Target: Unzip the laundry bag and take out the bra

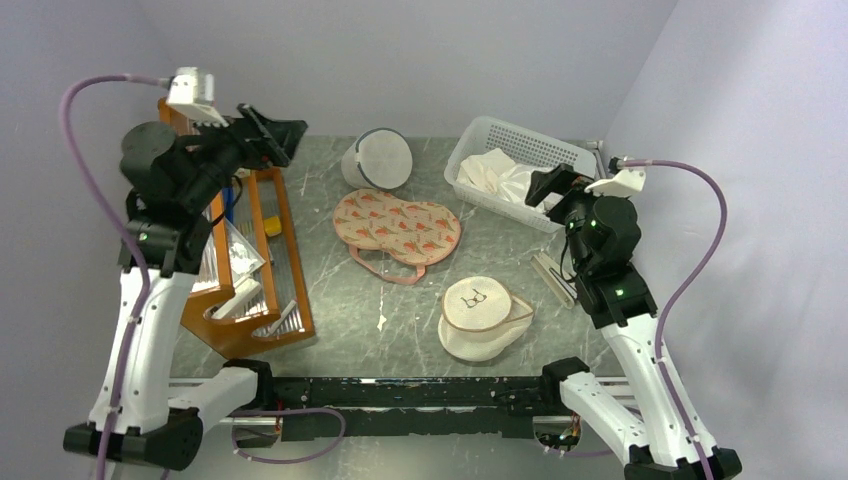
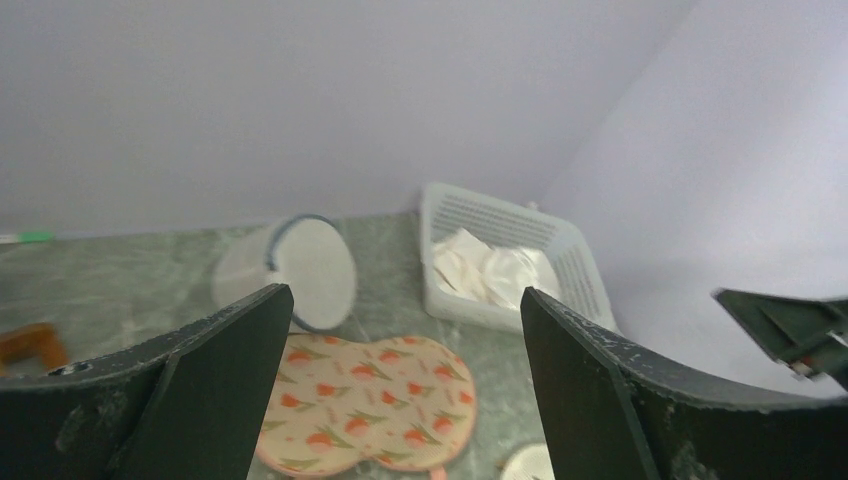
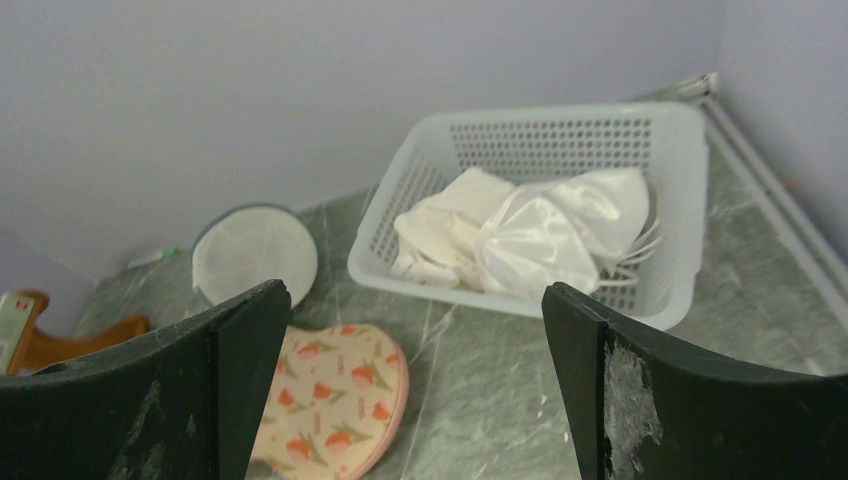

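Note:
The laundry bag lies flat and closed in the middle of the table, peach with red-orange print and pink trim. It also shows in the left wrist view and partly in the right wrist view. The bra is hidden. My left gripper is open and empty, raised high at the back left, well above and left of the bag; in its own view the bag lies between the jaws, far below. My right gripper is open and empty, raised right of the bag near the basket.
A white mesh dome bag with blue zipper lies behind the laundry bag. A white basket with white cloth stands at the back right. A round cream pouch lies in front. A wooden rack stands at the left.

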